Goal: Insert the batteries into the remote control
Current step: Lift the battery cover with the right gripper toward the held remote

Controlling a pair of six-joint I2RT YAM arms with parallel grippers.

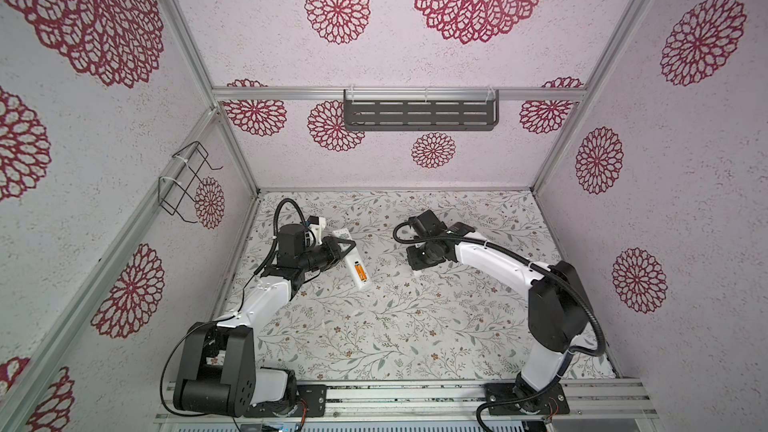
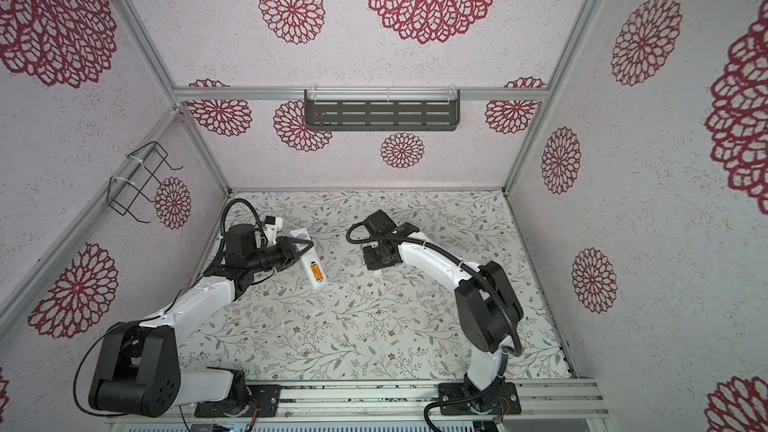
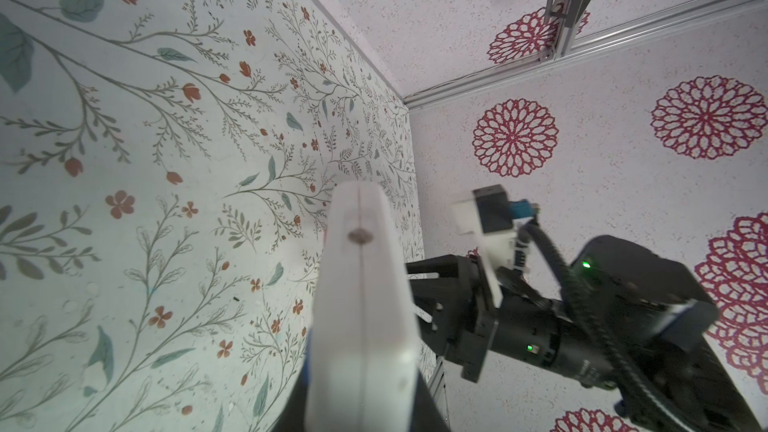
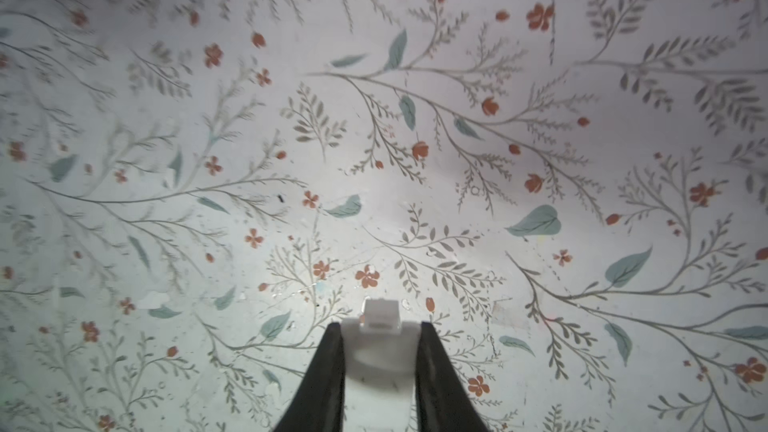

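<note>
In both top views my left gripper (image 1: pixel 341 249) (image 2: pixel 300 248) is shut across the remote control (image 1: pixel 356 275) (image 2: pixel 319 280), a long white bar held a little above the floral table at the back left. Its open compartment faces up with the orange batteries (image 1: pixel 360 273) (image 2: pixel 316 273) lying in it side by side. The left wrist view shows the remote control (image 3: pixel 361 284) edge-on between the dark fingers (image 3: pixel 419 405). My right gripper (image 4: pixel 380 336) (image 1: pixel 417 263) points down at the table's middle, shut on a small white plastic cover (image 4: pixel 380 351) with a clip tab.
A dark slotted shelf (image 1: pixel 419 115) hangs on the back wall and a black wire rack (image 1: pixel 187 184) on the left wall. Patterned walls close in the table (image 1: pixel 415 326) on three sides. A metal rail (image 1: pixel 415 396) with both arm bases runs along the front.
</note>
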